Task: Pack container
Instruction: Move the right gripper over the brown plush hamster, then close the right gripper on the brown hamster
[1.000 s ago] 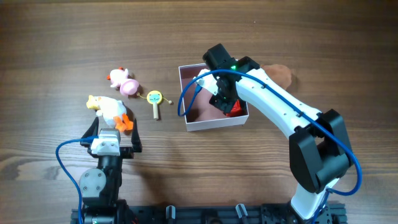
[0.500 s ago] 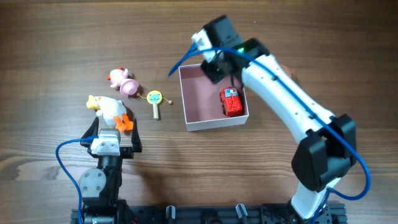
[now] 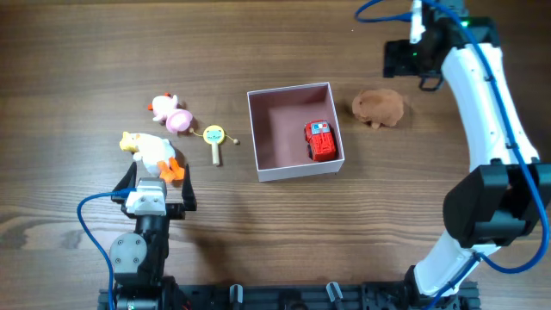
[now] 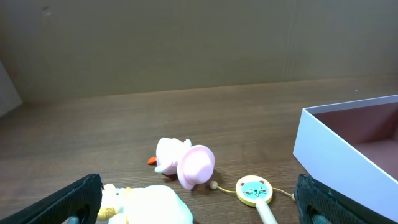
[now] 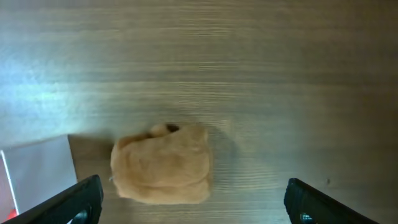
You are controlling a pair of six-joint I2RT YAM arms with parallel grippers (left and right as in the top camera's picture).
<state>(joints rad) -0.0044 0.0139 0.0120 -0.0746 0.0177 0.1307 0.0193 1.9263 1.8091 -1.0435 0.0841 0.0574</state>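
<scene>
The container, a shallow white-walled box with a pink floor, sits mid-table. A red toy car lies inside it by the right wall. My right gripper hovers open and empty at the back right, just beyond a brown plush toy. In the right wrist view the plush lies below the jaws, nearer the left finger, with a container corner at the left edge. My left gripper is open near the front left, just in front of a white-and-yellow duck.
A pink duck-like toy and a yellow cat-face rattle lie left of the container. The left wrist view shows the pink toy, the rattle, the white duck and the container wall.
My right gripper opened, left the red car lying in the container, and swung up and away to the back right over the brown plush. The left arm has not moved.
</scene>
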